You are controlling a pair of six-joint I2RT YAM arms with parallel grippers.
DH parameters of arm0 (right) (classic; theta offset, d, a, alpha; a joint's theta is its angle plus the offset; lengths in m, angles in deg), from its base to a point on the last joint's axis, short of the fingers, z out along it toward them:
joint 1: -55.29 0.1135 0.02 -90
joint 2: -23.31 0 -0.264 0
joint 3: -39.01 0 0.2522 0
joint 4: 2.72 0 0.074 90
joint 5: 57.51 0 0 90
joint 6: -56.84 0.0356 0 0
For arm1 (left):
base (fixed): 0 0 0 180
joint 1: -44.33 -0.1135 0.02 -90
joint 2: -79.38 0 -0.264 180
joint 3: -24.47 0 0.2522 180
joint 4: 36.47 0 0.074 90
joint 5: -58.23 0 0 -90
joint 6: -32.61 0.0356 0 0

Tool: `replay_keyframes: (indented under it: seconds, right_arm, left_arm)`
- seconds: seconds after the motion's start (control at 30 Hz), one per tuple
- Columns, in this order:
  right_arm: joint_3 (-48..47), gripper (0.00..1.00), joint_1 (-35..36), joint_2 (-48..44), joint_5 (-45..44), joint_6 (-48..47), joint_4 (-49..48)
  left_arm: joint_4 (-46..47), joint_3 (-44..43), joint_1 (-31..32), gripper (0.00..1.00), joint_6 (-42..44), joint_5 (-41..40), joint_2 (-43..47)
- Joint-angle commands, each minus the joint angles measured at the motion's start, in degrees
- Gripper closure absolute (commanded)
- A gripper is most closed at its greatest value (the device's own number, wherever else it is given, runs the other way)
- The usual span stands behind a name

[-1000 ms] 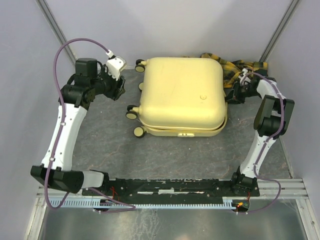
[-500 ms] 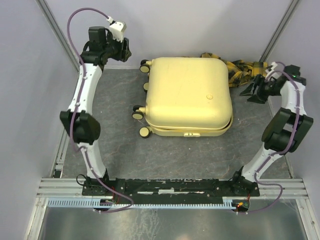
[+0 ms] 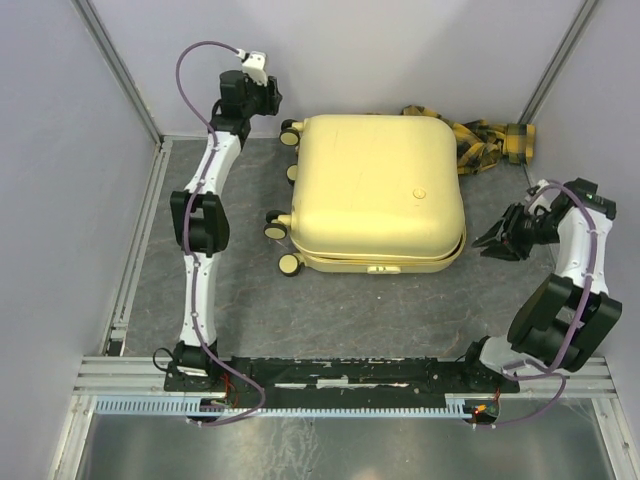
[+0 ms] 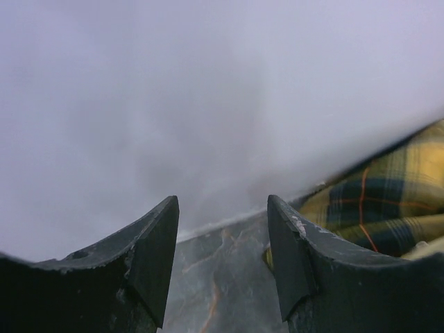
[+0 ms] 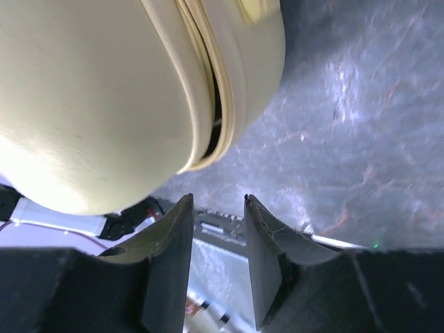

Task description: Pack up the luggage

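Top external view. Reader: where is the luggage [image 3: 370,190]?

Legend: It lies flat at the middle of the table [image 3: 400,320], lid down, wheels [image 3: 290,263] to the left. A plaid cloth [image 3: 480,140] sits outside it, against its far right corner.

Reader: And the two grippers?

Legend: The right gripper [image 3: 485,243] hangs just beside the near right corner of the case and points at it. Its wrist view shows the fingers a little apart with nothing between them. The left gripper [image 4: 222,208] is stretched out to the far wall, beyond the far left corner. Its fingers are spread and empty, and the cloth shows at the right edge of its wrist view.

Reader: Which step does this appear to be?

Legend: Probably opening the lid, since the cloth cannot go in until the case is open.

Reader: How is that done well?

Legend: The right wrist view shows the seam [image 5: 215,104] standing slightly ajar at the rounded corner. One fingertip should enter there, low and level with the gap, then lift slowly so the smooth shell does not slip off. Which side carries the hinge cannot be told, so the first lift should be gentle. The left arm can steady the case, which may roll or slide on its wheels.
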Motion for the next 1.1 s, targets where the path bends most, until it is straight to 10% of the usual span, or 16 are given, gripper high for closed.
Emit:
replay_keyframes:
  seconds: [0.0, 0.27, 0.47, 1.07]
  right_arm:
    - [6.2, 0.59, 0.4, -3.5, 0.7, 3.7, 4.1]
    - [17.5, 0.66, 8.9, -6.6, -1.4, 8.2, 1.2]
    - [18.0, 0.68, 11.3, -4.1, -2.0, 10.3, -3.8]
    - [11.9, 0.81, 13.9, 4.2, -6.4, 13.6, -26.1]
  left_arm:
    - [13.4, -3.6, 2.9, 0.4, 0.7, -7.6, -4.1]
    - [18.8, -6.9, 5.8, 0.39, 6.0, -18.4, -10.9]
    - [16.2, -5.5, 6.9, 0.44, 9.4, -11.8, -10.4]
    - [11.4, 44.4, 7.0, 0.67, 17.6, 15.4, 24.5]
